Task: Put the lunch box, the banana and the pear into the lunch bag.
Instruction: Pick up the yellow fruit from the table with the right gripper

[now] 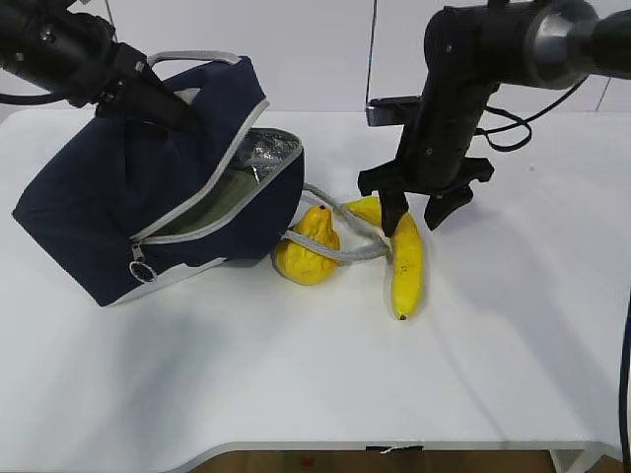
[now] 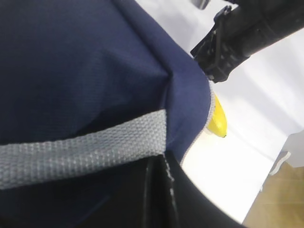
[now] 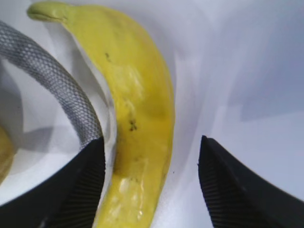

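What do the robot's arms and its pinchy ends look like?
Both arms are black and chunky. The right arm has a shiny grey round joint and thin black cables looping off it. Its end effector has two black fingers with ridged inner pads. The left arm looks matte black too.

bench (image 1: 296, 394): white, glossy, notched front edge | wall (image 1: 315, 49): pale panels behind | floor (image 2: 280, 199): wood-brown below | light: soft shadows

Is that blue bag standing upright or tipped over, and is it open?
Tipped and open. The lunch bag leans toward the pear, its unzipped mouth showing silver lining; the left gripper holds its top.
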